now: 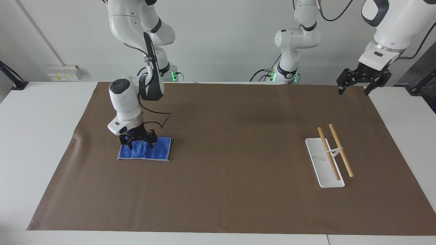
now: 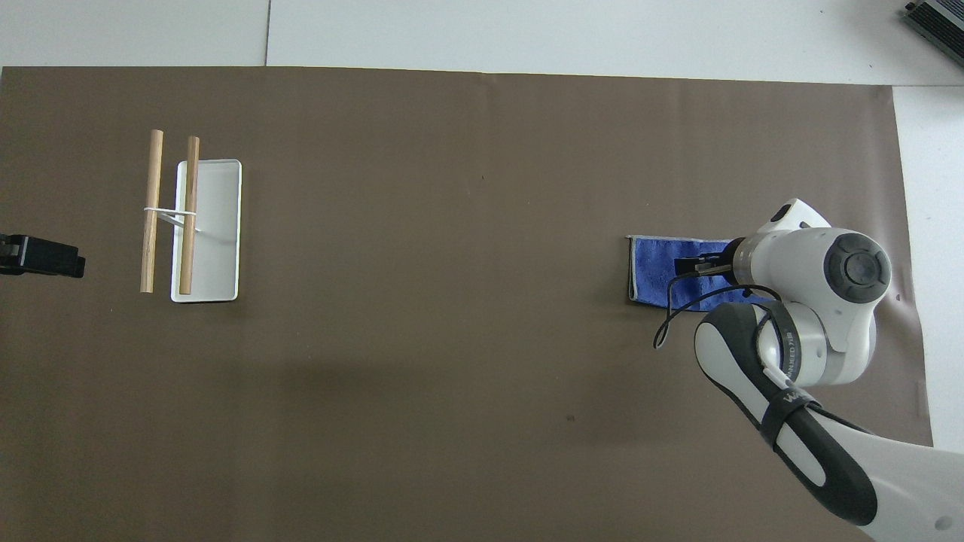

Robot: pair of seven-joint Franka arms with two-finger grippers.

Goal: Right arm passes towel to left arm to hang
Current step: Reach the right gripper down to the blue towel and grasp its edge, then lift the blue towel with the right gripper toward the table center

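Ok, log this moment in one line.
right pincer: open, down on towel | left pincer: open, waiting | rack: bare

White table [image 1: 41, 143] stretching wide, nearly all of it covered by a brown paper sheet [image 1: 231, 190], slightly creased at the right arm's end. Seams visible in the bare tabletop at the edge farthest from the robots. Plain white wall [image 1: 221, 41] rising at the robots' end. Pale socket strip [image 1: 64, 72] low on that wall. Even, soft light, only faint shadows on the paper.
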